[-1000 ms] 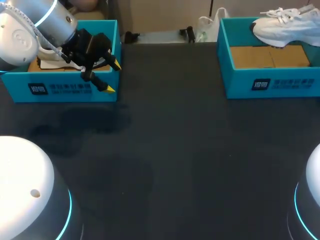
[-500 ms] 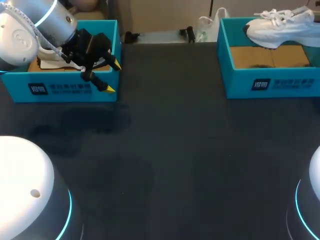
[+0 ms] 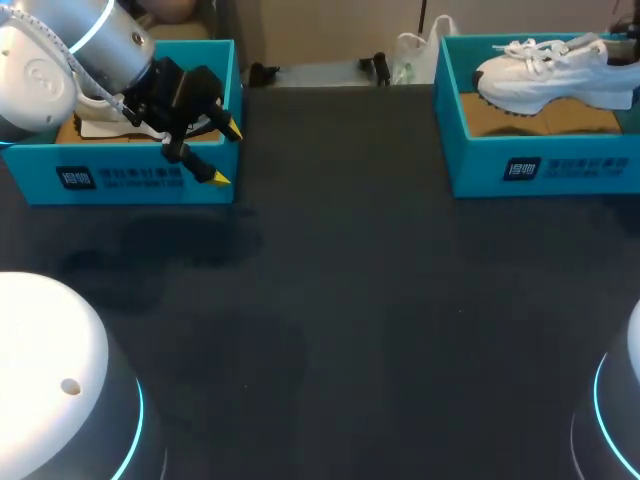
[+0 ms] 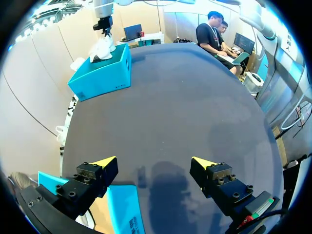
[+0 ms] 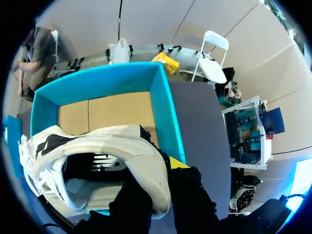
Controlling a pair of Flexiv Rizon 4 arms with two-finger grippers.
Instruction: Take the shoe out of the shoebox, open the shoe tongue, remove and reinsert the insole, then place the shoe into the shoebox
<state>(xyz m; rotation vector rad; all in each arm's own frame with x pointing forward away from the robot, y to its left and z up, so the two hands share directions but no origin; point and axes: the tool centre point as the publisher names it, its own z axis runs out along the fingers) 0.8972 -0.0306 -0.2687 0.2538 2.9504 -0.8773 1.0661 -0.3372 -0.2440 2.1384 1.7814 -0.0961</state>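
Our right end effector pinches the heel rim of the white lace-up sneaker over the open teal cardboard shoebox. We fear this thin hold lets it twist and slip. Our left end effector stands wide, empty.

Dark, matte tabletop

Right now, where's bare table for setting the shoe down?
The table is bare between the left shoebox and the right shoebox below the shoe, and in front of both. Crowded only at the left shoebox's near corner, where the left gripper hangs.
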